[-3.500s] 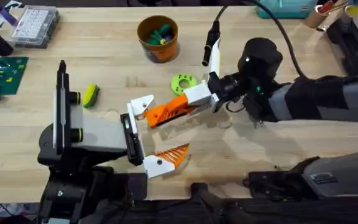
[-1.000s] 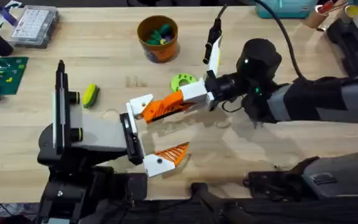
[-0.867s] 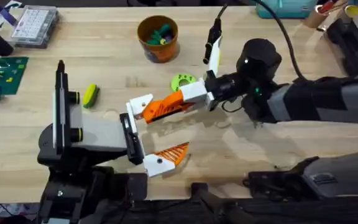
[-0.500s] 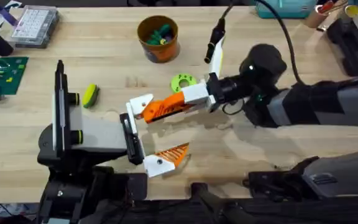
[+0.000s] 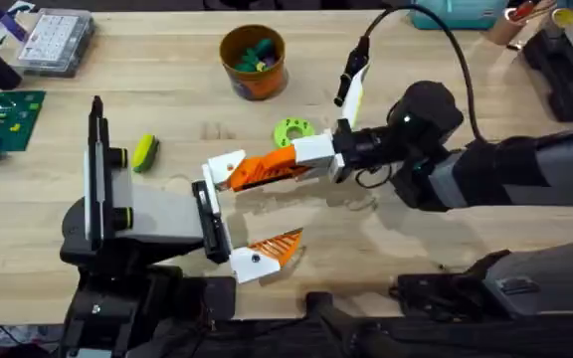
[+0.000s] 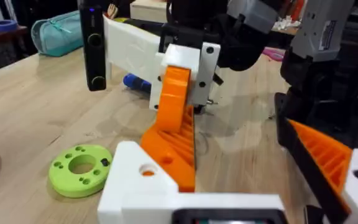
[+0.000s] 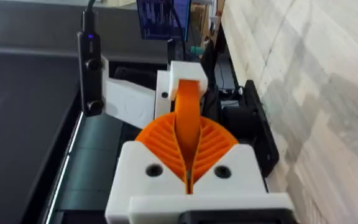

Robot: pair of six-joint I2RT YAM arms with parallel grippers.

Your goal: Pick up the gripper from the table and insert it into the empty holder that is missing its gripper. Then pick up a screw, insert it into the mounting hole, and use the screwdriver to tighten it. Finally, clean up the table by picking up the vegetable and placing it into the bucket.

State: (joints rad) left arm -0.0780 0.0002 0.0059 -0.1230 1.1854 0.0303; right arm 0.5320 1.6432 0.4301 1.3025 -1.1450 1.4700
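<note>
The gripper (image 5: 265,171), an orange ribbed finger, spans between the two arms. My right gripper (image 5: 328,156) is shut on its tip end; its pads clamp it in the right wrist view (image 7: 188,140). The finger's other end meets the white empty holder (image 5: 225,169) on my left gripper (image 5: 252,211), which stands open, a paler orange finger (image 5: 275,248) on its other side. In the left wrist view the finger (image 6: 174,134) runs up from the holder (image 6: 143,186). The vegetable (image 5: 145,152) lies left of the holder. The bucket (image 5: 253,62) stands at the back. A blue screwdriver (image 6: 135,82) lies beyond.
A lime-green disc (image 5: 291,131) lies on the table (image 5: 416,249) just behind the held finger. A clear parts box (image 5: 56,40) and a green board (image 5: 3,117) sit at the far left. Small toys fill the bucket. Clutter lines the back right edge.
The right arm's wrist body has swung slightly right and toward the front. The orange finger has edged toward the holder and stays against it. The left arm has not moved.
</note>
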